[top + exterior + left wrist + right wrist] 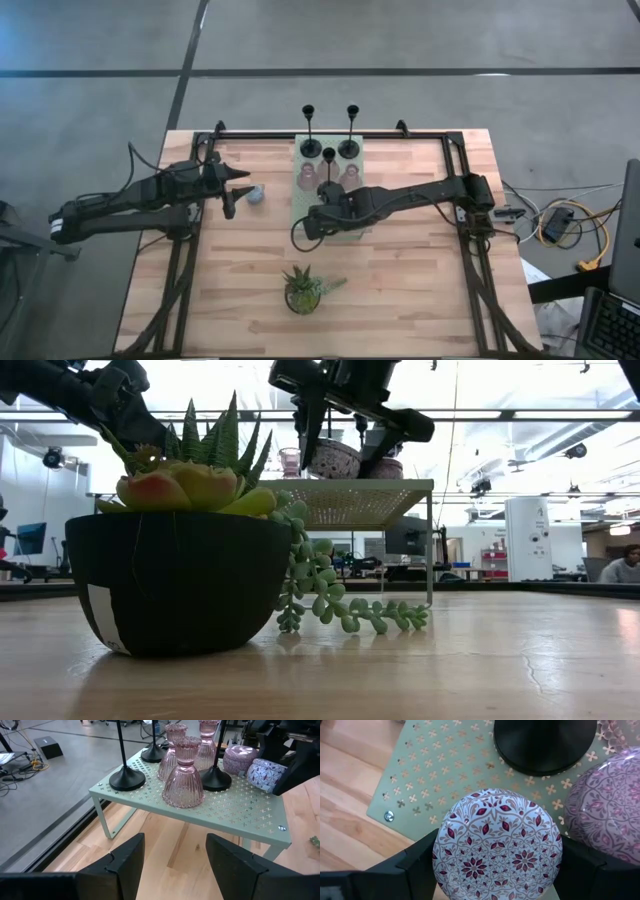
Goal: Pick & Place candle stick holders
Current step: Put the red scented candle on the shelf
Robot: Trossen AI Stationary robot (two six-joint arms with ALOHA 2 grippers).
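Note:
A pale green perforated shelf (pixel 300 205) stands at the table's far middle. On it stand three tall black candle stick holders (pixel 328 153), pink ribbed glass holders (pixel 183 780), a lilac round cup (pixel 239 759) and a blue-and-red patterned round cup (pixel 497 842). My right gripper (pixel 497 865) is over the shelf's near end and shut on the patterned cup. My left gripper (pixel 175 865) hovers open and empty left of the shelf, pointing at it. A small pale blue cup (pixel 256 194) rests on the table by its fingertips. My right gripper pinches the patterned cup's round side wall (pixel 445 865) between its two fingers (pixel 415 865), one on each opposite side. The fingers come from above, slanting down. The cup looks slightly tilted in the left wrist view (pixel 264 774), at the shelf top; whether it is lifted clear I cannot tell.
A potted succulent (pixel 303 288) in a black pot stands near the table's front middle and fills the low view's left (pixel 170 575). A black frame rail (pixel 330 132) runs along the table's far edge. Bare wood lies right of the shelf.

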